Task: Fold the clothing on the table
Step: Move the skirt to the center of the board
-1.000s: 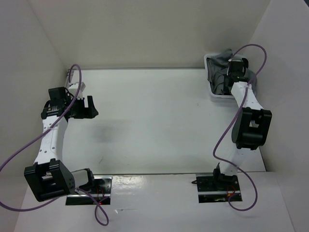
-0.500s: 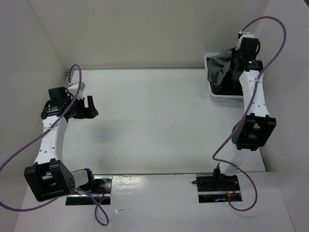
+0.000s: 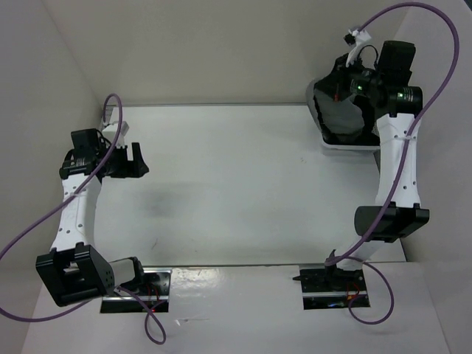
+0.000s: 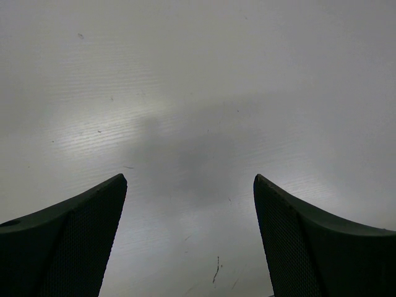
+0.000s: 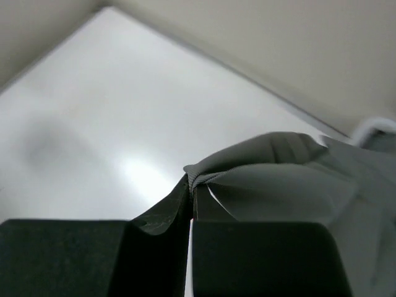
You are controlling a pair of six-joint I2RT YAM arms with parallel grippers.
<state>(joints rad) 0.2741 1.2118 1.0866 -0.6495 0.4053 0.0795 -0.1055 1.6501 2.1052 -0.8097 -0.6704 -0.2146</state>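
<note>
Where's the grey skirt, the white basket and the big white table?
soft grey pleated skirt (image 5: 278, 179), right wrist view, on its bunched folds.
white rectangular basket (image 3: 350, 147), top view, on its near rim.
large smooth white table (image 3: 236, 184), top view, on its bare middle.

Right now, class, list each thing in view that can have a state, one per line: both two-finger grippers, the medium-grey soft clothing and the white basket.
left gripper: open, empty, above the smooth white tabletop.
right gripper: shut on a fold of the clothing.
medium-grey soft clothing: bunched, not folded, held up off the tabletop over the basket.
white basket: at the tabletop's far right corner, partly hidden by the clothing.
</note>
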